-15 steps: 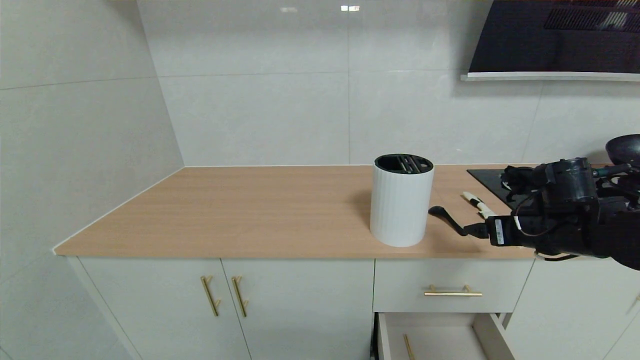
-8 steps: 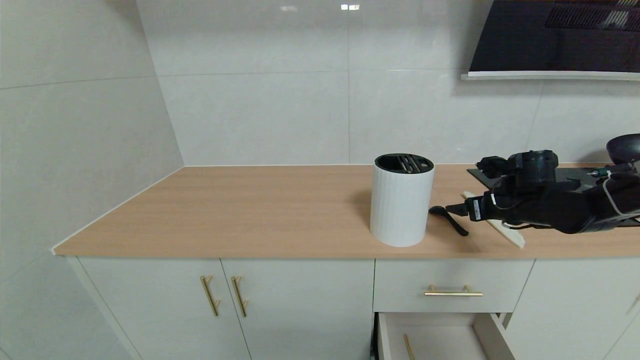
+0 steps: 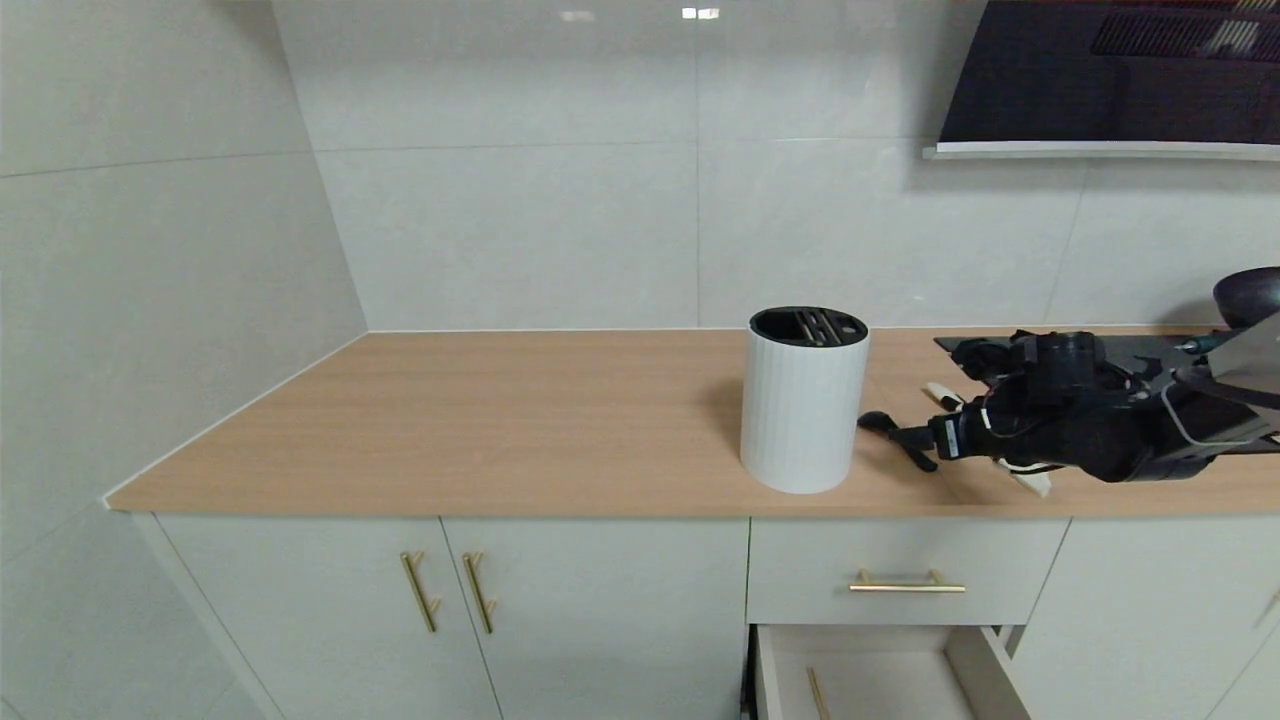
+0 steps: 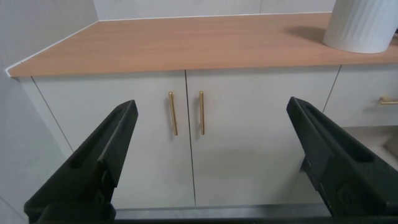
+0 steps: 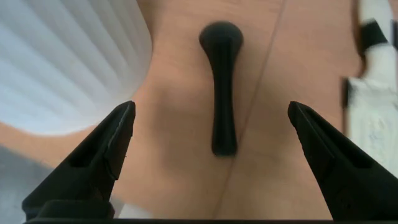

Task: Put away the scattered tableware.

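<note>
Bulky matte-black right arm (image 3: 1095,440) with rounded joint housings, a small white label (image 3: 948,437) near its wrist, thin white cables (image 3: 1010,466) looping alongside, and black wedge-shaped fingers (image 5: 87,171).

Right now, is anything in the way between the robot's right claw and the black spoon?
No, nothing visible is. The right gripper is open and faces the black spoon, which lies bare on the counter. The white holder stands beside the spoon, not across the path.

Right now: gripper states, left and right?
Left gripper: open, holding nothing.
Right gripper: open, holding nothing, poised over the black spoon.
</note>
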Robot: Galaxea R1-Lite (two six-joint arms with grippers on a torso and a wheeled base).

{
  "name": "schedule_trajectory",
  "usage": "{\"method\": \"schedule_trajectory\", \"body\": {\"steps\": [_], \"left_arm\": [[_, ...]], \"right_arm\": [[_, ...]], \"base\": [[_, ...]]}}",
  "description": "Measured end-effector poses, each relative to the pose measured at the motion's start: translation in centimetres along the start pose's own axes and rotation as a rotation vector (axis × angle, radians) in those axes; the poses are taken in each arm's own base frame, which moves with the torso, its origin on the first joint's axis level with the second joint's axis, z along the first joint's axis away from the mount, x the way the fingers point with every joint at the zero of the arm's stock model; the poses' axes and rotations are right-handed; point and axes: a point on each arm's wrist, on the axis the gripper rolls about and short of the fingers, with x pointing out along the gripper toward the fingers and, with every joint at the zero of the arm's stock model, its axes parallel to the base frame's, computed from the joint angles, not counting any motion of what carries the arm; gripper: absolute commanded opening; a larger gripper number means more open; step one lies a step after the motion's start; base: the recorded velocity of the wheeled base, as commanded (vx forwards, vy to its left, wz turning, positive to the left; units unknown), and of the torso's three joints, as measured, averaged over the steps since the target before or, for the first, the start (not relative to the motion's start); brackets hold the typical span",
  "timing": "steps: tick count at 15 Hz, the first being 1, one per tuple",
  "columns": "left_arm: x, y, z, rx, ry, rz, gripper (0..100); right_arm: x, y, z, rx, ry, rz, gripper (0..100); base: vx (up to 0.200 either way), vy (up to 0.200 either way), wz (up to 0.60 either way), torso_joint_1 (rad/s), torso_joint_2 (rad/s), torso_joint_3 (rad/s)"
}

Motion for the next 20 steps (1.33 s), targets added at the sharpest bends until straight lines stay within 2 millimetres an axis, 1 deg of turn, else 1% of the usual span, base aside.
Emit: {"method": "schedule_trajectory", "body": {"steps": [3, 7, 10, 13, 14, 20], "left_arm": [[0.0, 0.0, 0.0, 0.000, 0.000, 0.000, 100], [0.0, 0.0, 0.0, 0.000, 0.000, 0.000, 100], [0.0, 0.0, 0.0, 0.000, 0.000, 0.000, 100], [0.0, 0.0, 0.0, 0.000, 0.000, 0.000, 100], [0.0, 0.0, 0.0, 0.000, 0.000, 0.000, 100], [0.0, 0.0, 0.0, 0.000, 0.000, 0.000, 100]], "right_arm": [[1.7, -0.4, -0.5, 0.000, 0.003, 0.000, 100], [3.6, -0.9, -1.9, 0.004, 0.016, -0.007, 100], [4.4, -0.9, -2.7, 0.006, 0.030, -0.006, 100], [4.8, -1.0, -3.1, 0.003, 0.020, -0.016, 100], [5.0, -0.9, -3.2, 0.001, 0.023, -0.020, 0], [5.4, -0.2, -3.5, -0.004, 0.035, -0.016, 0]], "base": [[0.000, 0.000, 0.00, 0.000, 0.00, 0.000], [0.000, 0.000, 0.00, 0.000, 0.00, 0.000], [0.000, 0.000, 0.00, 0.000, 0.00, 0.000], [0.000, 0.000, 0.00, 0.000, 0.00, 0.000], [0.000, 0.000, 0.00, 0.000, 0.00, 0.000], [0.000, 0.000, 0.00, 0.000, 0.00, 0.000]]}}
